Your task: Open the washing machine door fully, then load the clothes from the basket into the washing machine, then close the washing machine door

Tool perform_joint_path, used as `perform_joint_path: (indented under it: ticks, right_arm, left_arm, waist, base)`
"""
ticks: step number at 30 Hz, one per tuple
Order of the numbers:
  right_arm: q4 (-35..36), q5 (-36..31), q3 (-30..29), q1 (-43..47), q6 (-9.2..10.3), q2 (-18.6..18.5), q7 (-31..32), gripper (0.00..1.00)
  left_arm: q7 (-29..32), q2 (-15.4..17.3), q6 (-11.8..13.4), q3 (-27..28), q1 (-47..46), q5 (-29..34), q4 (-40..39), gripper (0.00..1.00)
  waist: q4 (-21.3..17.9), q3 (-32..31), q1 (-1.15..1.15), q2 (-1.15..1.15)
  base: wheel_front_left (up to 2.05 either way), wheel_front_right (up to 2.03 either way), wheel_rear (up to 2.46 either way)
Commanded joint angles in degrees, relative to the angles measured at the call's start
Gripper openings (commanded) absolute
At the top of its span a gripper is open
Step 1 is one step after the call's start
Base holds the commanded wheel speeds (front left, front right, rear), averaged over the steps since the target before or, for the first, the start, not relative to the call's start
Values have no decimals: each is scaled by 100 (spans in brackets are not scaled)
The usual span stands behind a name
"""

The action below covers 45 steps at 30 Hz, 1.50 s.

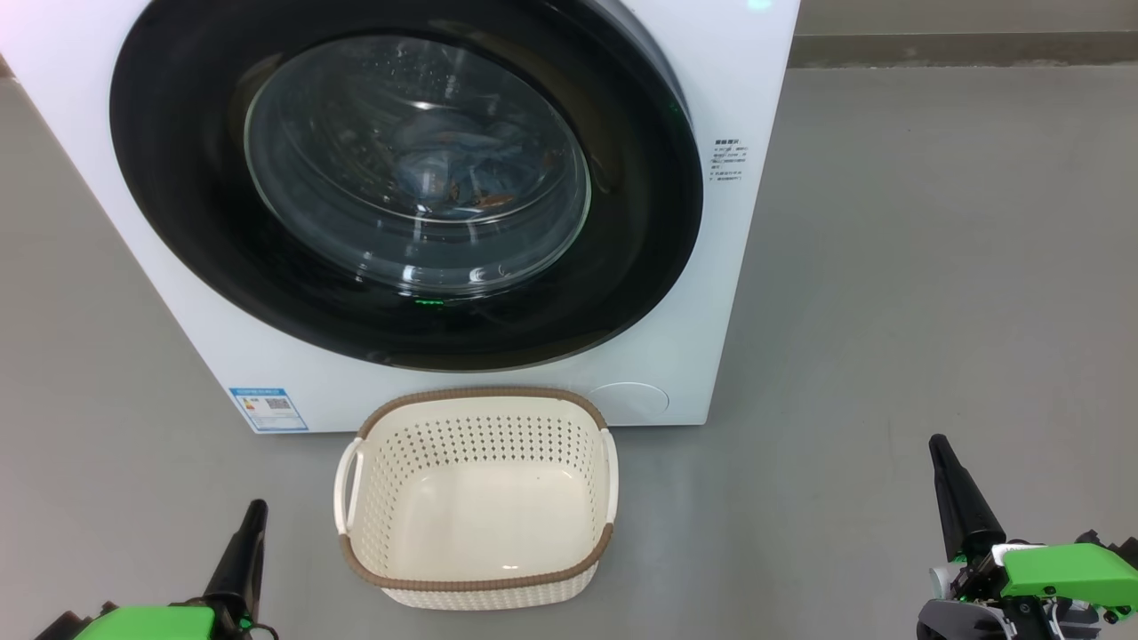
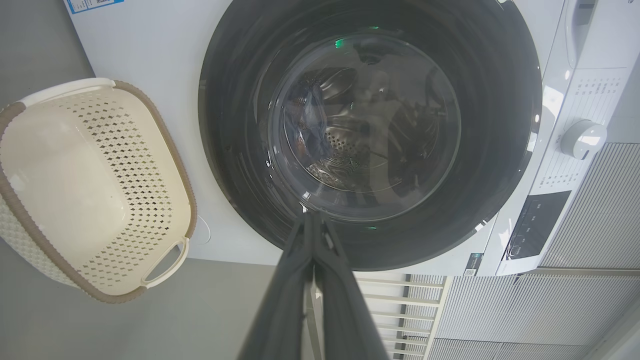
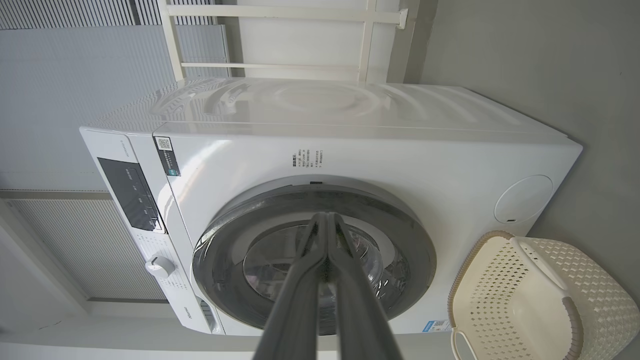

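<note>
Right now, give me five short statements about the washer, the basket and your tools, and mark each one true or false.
1. The washing machine door is shut on the washing machine. True.
2. The basket stands on the floor in front of the machine. True.
3. The basket is full. False: it is empty, and the blue clothes lie behind the door glass.
4. The left tool grips a basket handle. False: it is shut on nothing and is apart from the basket.
5. The right tool stands wide open. False: its fingers are pressed together, holding nothing.
</note>
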State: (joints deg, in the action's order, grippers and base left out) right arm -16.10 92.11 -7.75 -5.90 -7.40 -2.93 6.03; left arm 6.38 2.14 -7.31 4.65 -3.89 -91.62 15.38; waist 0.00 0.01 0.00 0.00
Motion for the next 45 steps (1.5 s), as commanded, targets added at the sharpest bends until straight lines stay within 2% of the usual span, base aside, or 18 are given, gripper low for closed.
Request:
perform_joint_path:
  ticks: [1, 45]
  right_arm:
    - [169, 12, 130, -75, -9, -8, 39, 0]
    - [169, 8, 125, -75, -9, -4, 43, 0]
  left_arm:
    - [18, 74, -13, 198, -276, -45, -98, 0]
    - [18, 74, -14, 198, -276, -45, -97, 0]
  waist:
    - [0, 0, 0, 0]
    - [0, 0, 0, 0]
  base:
    - [0, 0, 0]
    - [0, 0, 0]
